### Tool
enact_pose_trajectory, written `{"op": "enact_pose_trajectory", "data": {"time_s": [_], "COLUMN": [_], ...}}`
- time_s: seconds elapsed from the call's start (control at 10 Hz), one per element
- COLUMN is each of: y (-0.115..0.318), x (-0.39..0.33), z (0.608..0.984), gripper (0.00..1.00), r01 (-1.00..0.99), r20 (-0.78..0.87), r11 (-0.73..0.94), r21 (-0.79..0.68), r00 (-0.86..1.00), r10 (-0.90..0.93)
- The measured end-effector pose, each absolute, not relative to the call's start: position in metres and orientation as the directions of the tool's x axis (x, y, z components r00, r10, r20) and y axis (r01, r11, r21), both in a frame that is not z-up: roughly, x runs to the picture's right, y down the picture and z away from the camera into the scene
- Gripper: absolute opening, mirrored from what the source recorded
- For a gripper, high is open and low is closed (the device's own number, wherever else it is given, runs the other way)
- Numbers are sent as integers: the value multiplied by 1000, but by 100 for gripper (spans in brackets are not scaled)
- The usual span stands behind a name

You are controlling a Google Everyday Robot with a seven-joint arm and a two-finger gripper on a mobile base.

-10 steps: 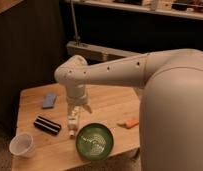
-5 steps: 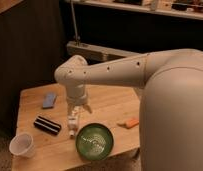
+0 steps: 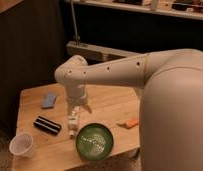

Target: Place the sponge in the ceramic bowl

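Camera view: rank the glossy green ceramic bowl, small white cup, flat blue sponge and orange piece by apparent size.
1. Green ceramic bowl.
2. White cup, though nearer the camera.
3. Blue sponge.
4. Orange piece.
The gripper hangs beside the bowl, on its cup side.

The table (image 3: 110, 106) holds a sponge (image 3: 49, 100) upper left, block (image 3: 47, 125) and cup (image 3: 21, 145) lower left, bowl (image 3: 95, 141) bottom centre, orange piece (image 3: 129, 123) right; gripper (image 3: 73, 126) hangs between block and bowl.
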State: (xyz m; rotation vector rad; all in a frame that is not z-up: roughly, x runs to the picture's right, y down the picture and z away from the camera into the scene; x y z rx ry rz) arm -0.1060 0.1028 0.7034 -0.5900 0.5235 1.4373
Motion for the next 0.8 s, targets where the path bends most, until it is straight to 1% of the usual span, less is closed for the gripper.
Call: {"op": "enact_pose_trajectory", "data": {"time_s": [0.6,0.8], "y": [103,100], "x": [-106,-108], "z": [703,710], "gripper": [65,65], "r01": [-997,-998], "r20": [-656,-658], "r11": [40,28], "r21": [-60,-62], "r00": [70,62], "r10": [752,751]}}
